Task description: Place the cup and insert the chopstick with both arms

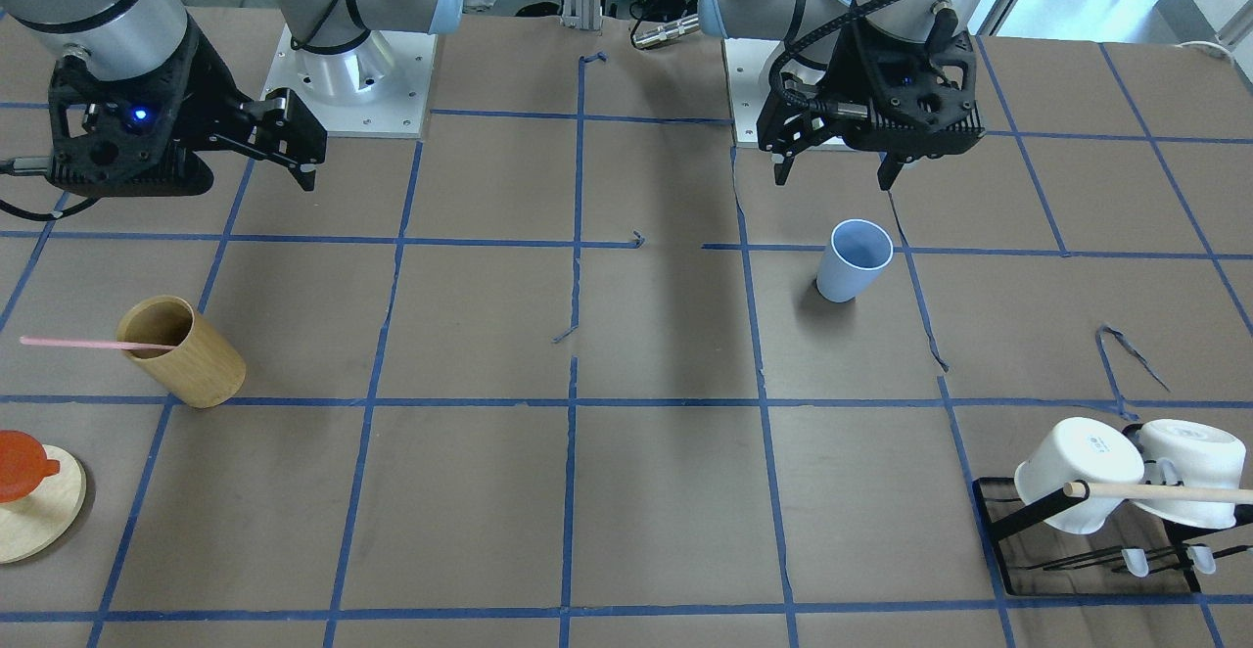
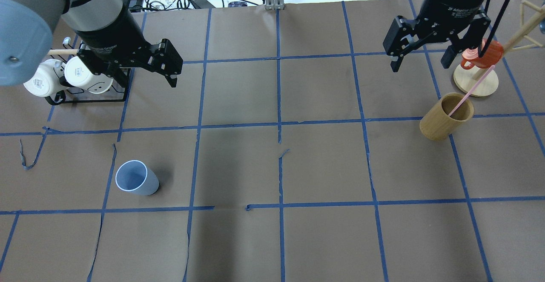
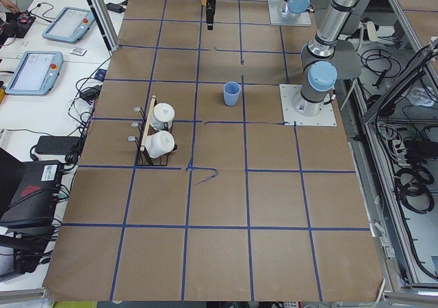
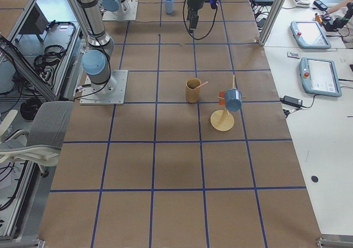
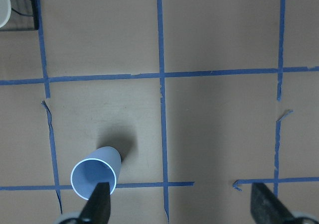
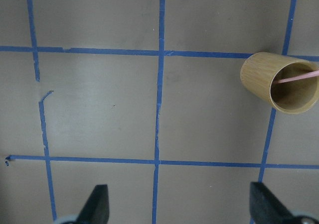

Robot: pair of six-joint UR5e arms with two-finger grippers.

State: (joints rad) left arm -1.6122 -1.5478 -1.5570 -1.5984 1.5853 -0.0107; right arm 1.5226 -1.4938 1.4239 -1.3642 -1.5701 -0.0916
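Nearest us on the left, the blue cup (image 2: 137, 179) stands upright on the tabletop (image 2: 276, 239). Its mouth faces up, which we judge suits a grasp on its wall now and a chopstick dropped in later. Farther off on the right, the wooden holder (image 2: 446, 117) has the pink chopstick (image 2: 470, 91) leaning over its rim. The upper end sticks out free, so a pinch there looks easy.

Beyond the cup, the left gripper (image 1: 834, 181) hangs above the tabletop, jaws spread wide and holding nothing. The right gripper (image 2: 419, 67) hovers just beyond the holder, likewise spread and empty. We read this as each arm waiting on the side of its own thing, with neither step begun yet.

Farthest back are the mug rack (image 2: 85, 99) on the left and the round stand (image 2: 472, 84) on the right, which we judge to be bystanders.
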